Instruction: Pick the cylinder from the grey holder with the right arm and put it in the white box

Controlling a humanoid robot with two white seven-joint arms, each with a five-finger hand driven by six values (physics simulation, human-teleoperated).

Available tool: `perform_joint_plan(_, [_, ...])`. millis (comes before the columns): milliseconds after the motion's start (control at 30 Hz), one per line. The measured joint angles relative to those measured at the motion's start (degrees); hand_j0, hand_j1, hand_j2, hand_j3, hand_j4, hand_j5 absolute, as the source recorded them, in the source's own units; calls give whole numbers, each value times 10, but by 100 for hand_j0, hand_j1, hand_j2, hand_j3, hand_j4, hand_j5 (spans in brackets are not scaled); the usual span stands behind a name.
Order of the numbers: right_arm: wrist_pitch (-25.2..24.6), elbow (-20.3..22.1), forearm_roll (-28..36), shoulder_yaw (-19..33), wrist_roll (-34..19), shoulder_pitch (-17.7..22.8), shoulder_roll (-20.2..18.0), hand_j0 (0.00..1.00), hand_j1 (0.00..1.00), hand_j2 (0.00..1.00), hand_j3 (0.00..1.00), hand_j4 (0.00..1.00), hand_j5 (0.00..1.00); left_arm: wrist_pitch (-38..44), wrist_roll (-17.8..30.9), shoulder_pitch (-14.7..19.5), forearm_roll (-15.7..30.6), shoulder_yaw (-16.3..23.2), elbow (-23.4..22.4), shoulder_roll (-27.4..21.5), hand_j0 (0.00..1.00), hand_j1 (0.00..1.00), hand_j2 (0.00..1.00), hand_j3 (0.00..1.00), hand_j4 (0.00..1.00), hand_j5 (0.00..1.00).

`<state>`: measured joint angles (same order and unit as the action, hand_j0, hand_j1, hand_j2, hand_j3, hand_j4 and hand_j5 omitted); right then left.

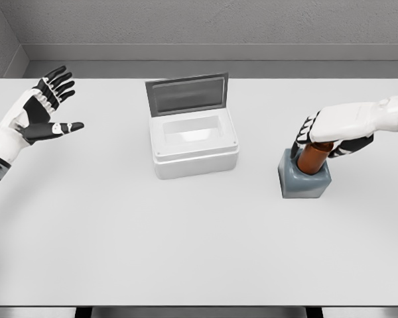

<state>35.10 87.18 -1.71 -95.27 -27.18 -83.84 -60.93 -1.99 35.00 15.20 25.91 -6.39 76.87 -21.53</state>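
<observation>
Clearly, the brown cylinder was seated in the grey holder near the right edge of the tabletop, leaning slightly toward that edge. The right hand was laid over its top, fingers curled down around the upper part, though how firm the grip was could not be told. The white box was set toward the far edge near the middle, lid raised, well apart from the holder. The left hand was held spread and empty by the left edge. A loose hold could let the cylinder slip on lifting; a slanted pull might drag or tip the holder along with it.
</observation>
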Motion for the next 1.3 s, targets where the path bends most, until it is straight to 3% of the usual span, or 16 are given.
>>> perform_joint_plan(233, [0, 0, 0, -2, 0, -1, 0, 56, 56, 56, 56, 56, 56, 0, 0, -11, 1, 0, 9, 8, 100, 100, 100, 100, 100, 100])
perform_joint_plan(467, [0, 0, 0, -1, -2, -2, -3, 51, 51, 51, 51, 51, 51, 3, 0, -14, -2, 17, 19, 48, 100, 100, 100, 100, 100, 100])
perform_joint_plan(733, [0, 1, -1, 18, -13, -8, -14, 48, 48, 48, 48, 48, 48, 54, 0, -15, -86, 30, 20, 53, 100, 100, 100, 100, 100, 100])
perform_joint_plan(900, [0, 1, -1, 34, -21, -9, -13, 48, 48, 48, 48, 48, 48, 67, 0, -14, -109, 27, 20, 57, 100, 100, 100, 100, 100, 100])
perform_joint_plan(1067, [0, 0, 0, 43, -33, -18, -2, 48, 48, 48, 48, 48, 48, 62, 0, -13, -114, 26, 20, 64, 100, 100, 100, 100, 100, 100])
perform_joint_plan(1300, [0, -10, 0, 46, -45, -38, 42, 48, 48, 48, 48, 48, 48, 32, 0, -14, -115, 27, 20, 65, 100, 100, 100, 100, 100, 100])
